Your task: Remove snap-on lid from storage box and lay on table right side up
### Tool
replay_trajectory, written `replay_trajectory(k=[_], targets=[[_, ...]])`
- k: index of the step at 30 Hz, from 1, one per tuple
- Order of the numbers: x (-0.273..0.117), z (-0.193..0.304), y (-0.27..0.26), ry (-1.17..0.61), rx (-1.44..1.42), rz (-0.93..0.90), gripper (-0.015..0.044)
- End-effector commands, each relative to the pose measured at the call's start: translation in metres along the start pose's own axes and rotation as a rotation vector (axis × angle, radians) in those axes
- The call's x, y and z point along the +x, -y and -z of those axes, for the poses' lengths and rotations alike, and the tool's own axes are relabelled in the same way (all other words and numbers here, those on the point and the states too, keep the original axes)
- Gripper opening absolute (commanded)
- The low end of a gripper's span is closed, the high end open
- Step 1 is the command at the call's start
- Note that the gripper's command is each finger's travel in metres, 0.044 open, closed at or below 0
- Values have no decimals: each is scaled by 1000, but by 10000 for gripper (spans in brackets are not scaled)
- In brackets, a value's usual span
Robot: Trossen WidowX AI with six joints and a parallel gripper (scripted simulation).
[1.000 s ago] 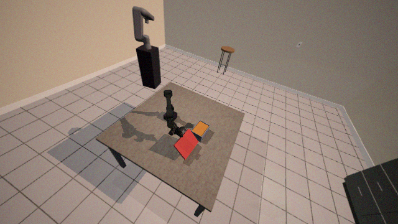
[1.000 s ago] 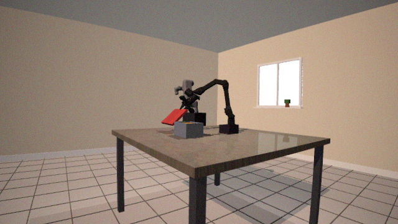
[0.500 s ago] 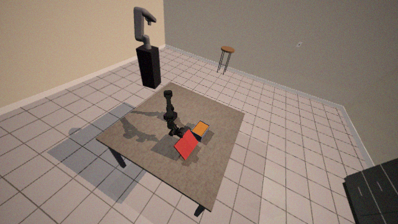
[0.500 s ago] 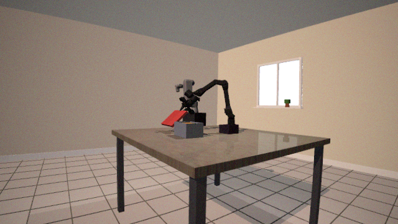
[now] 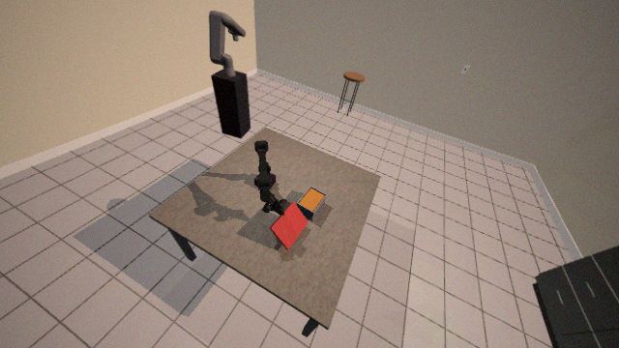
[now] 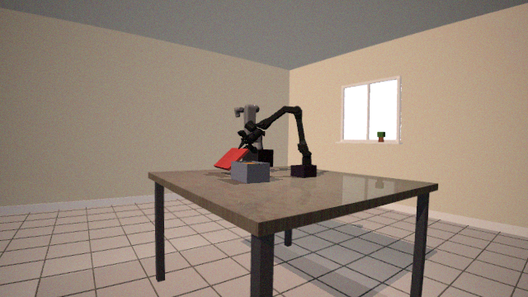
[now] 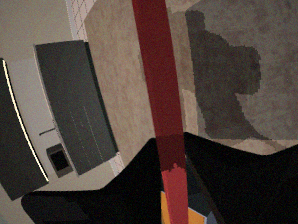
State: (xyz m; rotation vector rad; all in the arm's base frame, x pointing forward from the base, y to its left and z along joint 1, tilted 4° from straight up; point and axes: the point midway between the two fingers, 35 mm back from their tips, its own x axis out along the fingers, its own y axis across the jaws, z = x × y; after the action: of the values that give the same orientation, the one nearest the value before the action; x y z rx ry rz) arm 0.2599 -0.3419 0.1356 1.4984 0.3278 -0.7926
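Observation:
The red lid [image 5: 289,226] [image 6: 231,158] [image 7: 156,75] is off the box and tilted in the air, its lower edge slanting down away from the arm. My gripper [image 5: 284,210] [image 6: 243,145] [image 7: 169,141] is shut on the lid's edge; in the wrist view the lid runs edge-on between the dark fingers. The grey-blue storage box [image 5: 305,211] [image 6: 250,172] stands open and upright on the table beside the lid, with orange [image 5: 311,199] [image 7: 182,216] showing inside it. Whether the lid touches the box or the table cannot be told.
The brown table [image 5: 232,159] [image 6: 322,198] carries the box and the arm's base [image 6: 304,171]. The box is close beside the lid, on the right in the top view. The table's edges lie beyond the lid. Dark shadows fall below the lid and arm.

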Motion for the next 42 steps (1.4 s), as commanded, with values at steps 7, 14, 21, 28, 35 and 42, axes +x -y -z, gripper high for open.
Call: replay_trajectory(k=[7,14,21,28,35,42], targets=[[6,0,5,-4,-6,-9,0],[9,0,9,-4,-6,-9,0],[13,0,14,-4,-6,-9,0],[16,0,18,-4,-6,-9,0],[20,0,22,-4,-6,-9,0],[24,0,27,-4,-6,-9,0]])
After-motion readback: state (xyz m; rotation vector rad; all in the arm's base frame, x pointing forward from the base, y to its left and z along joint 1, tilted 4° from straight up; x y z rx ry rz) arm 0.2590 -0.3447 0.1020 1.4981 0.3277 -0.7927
